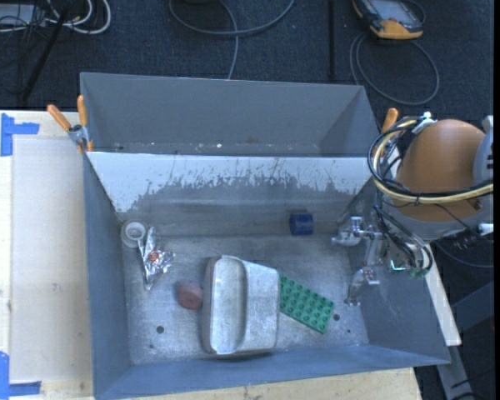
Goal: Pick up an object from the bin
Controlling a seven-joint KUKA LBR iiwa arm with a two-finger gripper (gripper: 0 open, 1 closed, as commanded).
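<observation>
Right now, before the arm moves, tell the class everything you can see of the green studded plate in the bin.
The green studded plate is a flat rectangle, plastic by its look, rows of small round studs facing up. It lies on the bin floor, right of middle, askew to the walls. Its left edge meets the grey dished tray. The gripper hangs to its right, clear of it.

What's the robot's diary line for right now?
pincer: open, nothing held | place: right side of bin | nearest: green studded plate | pick: not yet done
</observation>
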